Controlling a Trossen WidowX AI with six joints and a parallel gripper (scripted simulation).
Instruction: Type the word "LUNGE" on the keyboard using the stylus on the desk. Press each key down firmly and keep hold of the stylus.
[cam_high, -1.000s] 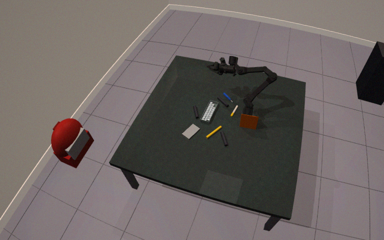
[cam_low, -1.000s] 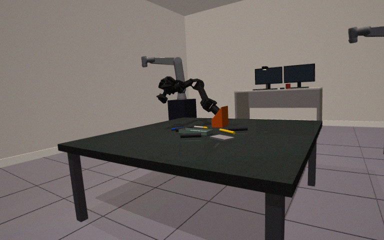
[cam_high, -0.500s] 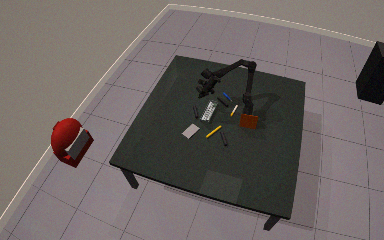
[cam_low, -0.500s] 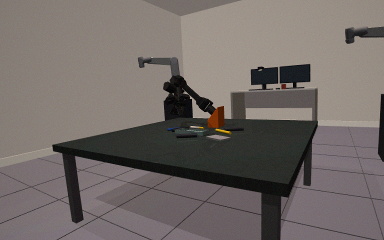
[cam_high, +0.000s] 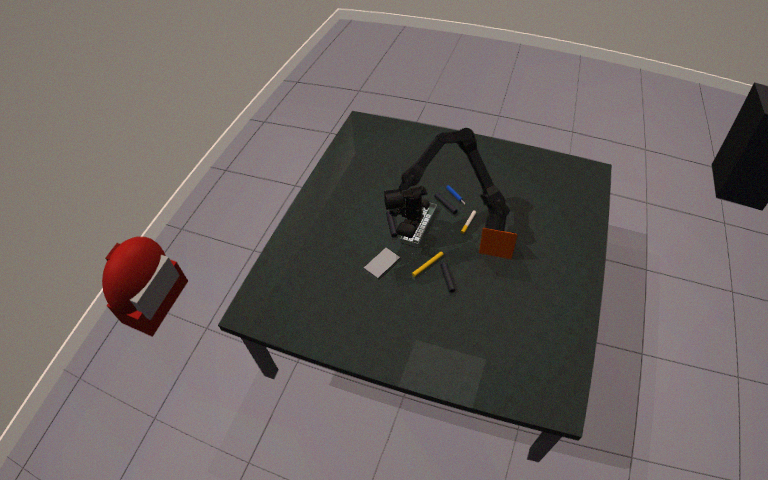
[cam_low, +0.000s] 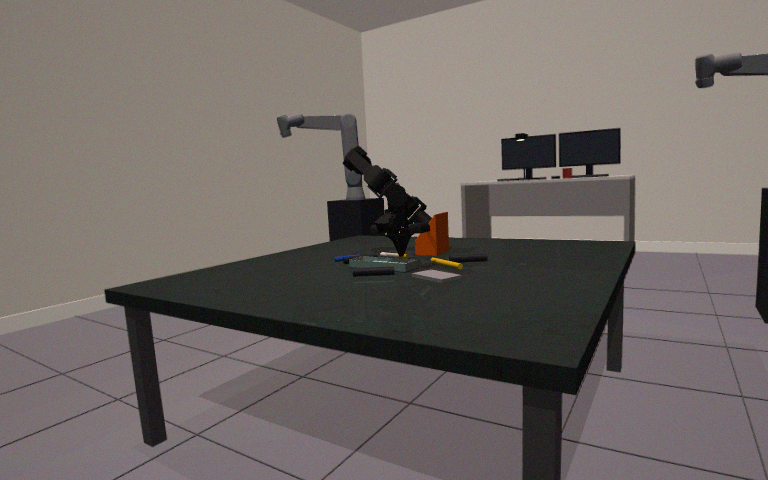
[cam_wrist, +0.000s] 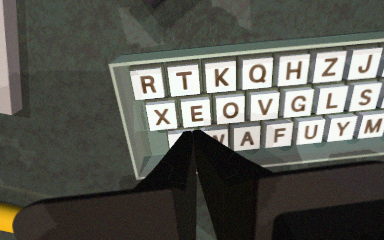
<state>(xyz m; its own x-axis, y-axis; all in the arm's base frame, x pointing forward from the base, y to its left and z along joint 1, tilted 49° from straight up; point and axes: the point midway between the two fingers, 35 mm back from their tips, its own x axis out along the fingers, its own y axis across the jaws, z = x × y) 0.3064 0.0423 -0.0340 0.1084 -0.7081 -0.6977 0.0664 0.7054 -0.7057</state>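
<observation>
Over the pale-green keyboard with white lettered keys: black gripper fully closed on nothing, tips at the bottom row. Stylus not picked up; which desk stick is it, cannot tell. No letter evidently typed.

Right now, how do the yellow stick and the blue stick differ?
Colour: the yellow stick is one colour; the blue stick has a pale tip. Place: yellow lies near the grey pad; blue lies beyond the keyboard, toward the arm's base. Slant: in the top view they angle opposite ways. Shared: both lie flat on the desk, neither in the claw, which is shut on nothing.
</observation>
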